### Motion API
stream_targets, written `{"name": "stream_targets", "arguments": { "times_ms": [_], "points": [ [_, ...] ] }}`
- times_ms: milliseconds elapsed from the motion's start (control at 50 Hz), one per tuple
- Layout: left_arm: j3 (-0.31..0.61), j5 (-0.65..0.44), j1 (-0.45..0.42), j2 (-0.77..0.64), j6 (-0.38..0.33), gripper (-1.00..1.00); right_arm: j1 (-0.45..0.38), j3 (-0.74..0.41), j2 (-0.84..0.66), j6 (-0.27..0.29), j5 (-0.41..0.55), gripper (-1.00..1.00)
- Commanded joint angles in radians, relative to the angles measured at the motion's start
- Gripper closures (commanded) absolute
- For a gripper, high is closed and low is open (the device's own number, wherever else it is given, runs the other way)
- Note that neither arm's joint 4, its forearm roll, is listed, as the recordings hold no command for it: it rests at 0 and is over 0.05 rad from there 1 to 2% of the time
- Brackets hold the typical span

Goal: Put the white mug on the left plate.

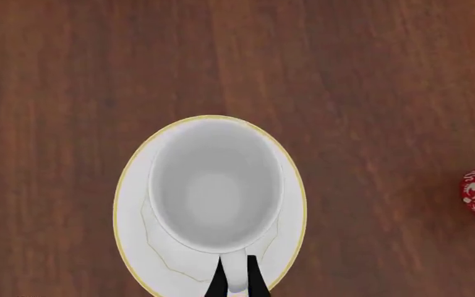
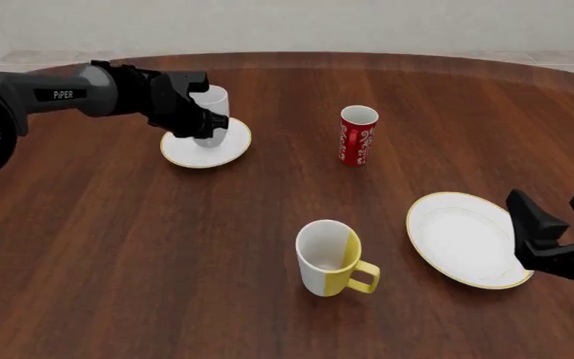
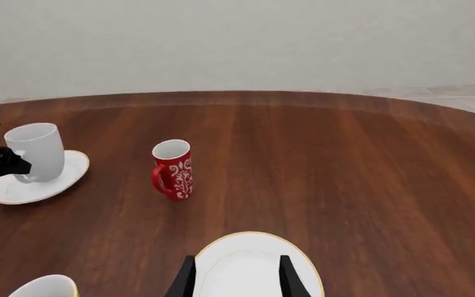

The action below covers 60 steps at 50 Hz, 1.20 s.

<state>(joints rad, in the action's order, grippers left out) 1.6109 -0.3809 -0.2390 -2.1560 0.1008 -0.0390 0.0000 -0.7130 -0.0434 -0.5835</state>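
The white mug (image 1: 213,185) stands upright in the middle of the small gold-rimmed left plate (image 1: 130,204), at the far left of the table in the front view, mug (image 2: 215,97) on plate (image 2: 229,149). My left gripper (image 1: 235,286) is there, its black fingers (image 1: 218,281) closed tight on either side of the mug's white loop handle. In the front view the left gripper (image 2: 205,123) hides the mug's near side. The right wrist view shows the mug (image 3: 38,148) resting on the plate (image 3: 60,176). My right gripper (image 2: 558,223) is open and empty at the near right.
A red patterned cup (image 2: 358,134) stands mid-table, right of the left plate. A white-and-yellow mug (image 2: 327,258) stands near the front centre. The larger white plate (image 2: 462,239) lies at the front right, just under my right gripper (image 3: 237,281).
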Motion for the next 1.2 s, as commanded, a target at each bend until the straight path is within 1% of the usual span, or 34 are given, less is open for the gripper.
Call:
{"name": "stream_targets", "arguments": {
  "times_ms": [20, 80, 160, 200, 320, 480, 520, 560, 580, 740, 880, 1000, 1020, 1140, 1200],
  "points": [
    [-0.002, 0.001, -0.001, 0.001, 0.000, 1.00, -0.002, 0.000, -0.030, 0.000, -0.031, -1.00],
    [0.001, -0.001, 0.002, -0.008, 0.000, 1.00, -0.002, 0.000, -0.029, 0.000, -0.030, -1.00],
    [0.003, 0.000, 0.002, -0.017, 0.001, 1.00, -0.003, 0.000, -0.078, 0.001, -0.077, -1.00],
    [0.006, 0.000, 0.005, -0.021, -0.003, 1.00, -0.005, 0.000, -0.082, 0.000, -0.083, -1.00],
    [0.007, -0.003, 0.003, -0.019, -0.001, 1.00, -0.005, 0.000, -0.039, 0.001, -0.043, -1.00],
    [0.000, 0.001, 0.010, -0.009, 0.009, 1.00, -0.005, 0.000, -0.011, 0.001, -0.015, -1.00],
    [-0.002, 0.002, 0.015, -0.009, 0.001, 1.00, -0.005, 0.000, -0.006, 0.001, -0.010, -1.00],
    [-0.004, 0.002, 0.012, -0.008, 0.009, 1.00, -0.005, 0.000, -0.001, 0.001, -0.005, -1.00],
    [-0.006, 0.005, 0.016, -0.008, 0.001, 1.00, -0.004, 0.000, 0.013, 0.001, 0.010, -1.00],
    [-0.015, 0.007, 0.008, -0.007, 0.006, 1.00, -0.005, 0.000, 0.045, 0.001, 0.042, -1.00],
    [-0.013, 0.006, 0.006, -0.010, 0.004, 1.00, -0.004, 0.000, 0.010, -0.001, 0.008, -1.00],
    [-0.009, 0.001, 0.007, -0.016, 0.004, 1.00, -0.005, 0.000, 0.011, -0.001, 0.008, -1.00],
    [-0.009, 0.000, 0.005, -0.018, 0.009, -1.00, -0.005, 0.000, 0.011, -0.002, 0.008, -1.00],
    [-0.007, 0.001, 0.012, -0.023, 0.005, -1.00, -0.005, 0.000, 0.003, -0.002, 0.002, -1.00],
    [-0.007, -0.001, 0.014, -0.025, 0.008, -1.00, -0.007, 0.000, 0.023, -0.003, 0.020, -1.00]
  ]
}}
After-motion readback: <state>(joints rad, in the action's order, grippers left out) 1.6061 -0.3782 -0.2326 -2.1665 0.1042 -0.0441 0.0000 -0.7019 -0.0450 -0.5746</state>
